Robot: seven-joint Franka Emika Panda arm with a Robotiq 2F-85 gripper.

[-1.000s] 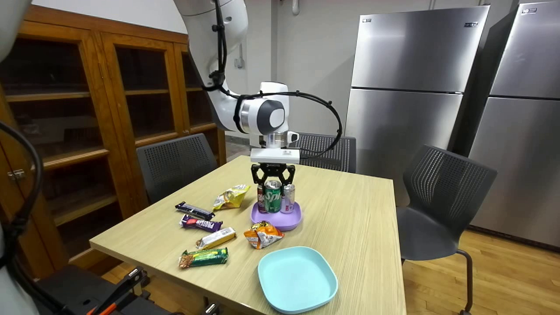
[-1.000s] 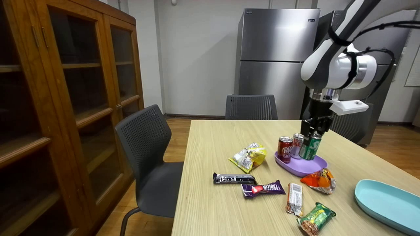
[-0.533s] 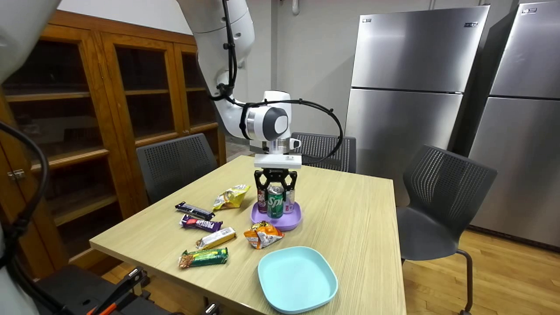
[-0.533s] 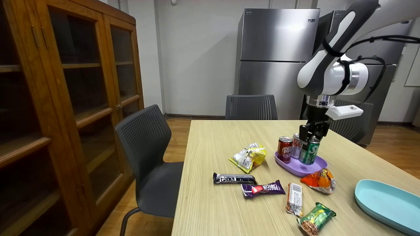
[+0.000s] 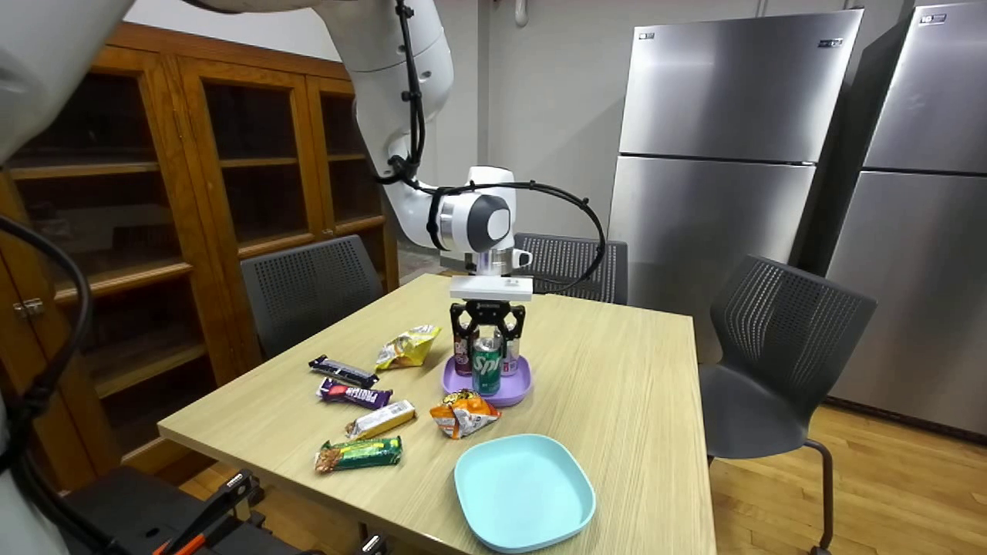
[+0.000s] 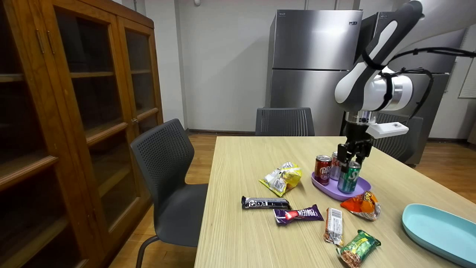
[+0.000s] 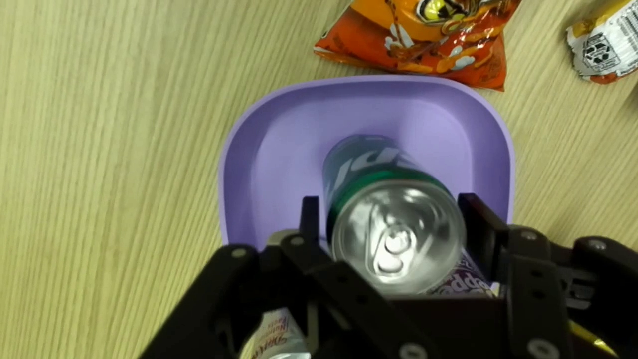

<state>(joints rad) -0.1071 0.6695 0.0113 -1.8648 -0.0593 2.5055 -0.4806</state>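
Observation:
A green Sprite can (image 5: 486,370) stands in the purple plate (image 5: 523,388), near its front part. My gripper (image 7: 391,219) reaches down around the can's top, one finger on either side. In the wrist view a narrow gap shows between the left finger (image 7: 309,217) and the can; the right finger is very close to it, and contact there cannot be told. The jaws look open. Behind the Sprite can, a dark red Dr Pepper can (image 6: 322,170) and a silver Diet Coke can (image 6: 335,166) share the plate, partly hidden by the gripper in the wrist view.
An orange snack bag (image 5: 465,415) lies against the plate's front side. To the left are a yellow bag (image 5: 409,347) and several wrapped bars, among them a purple one (image 5: 353,394) and a green one (image 5: 358,454). A turquoise plate (image 5: 524,493) sits nearer the table edge.
The gripper and the Sprite can have come down and forward, from above the purple plate onto it. The jaws have just widened, leaving a gap beside the can.

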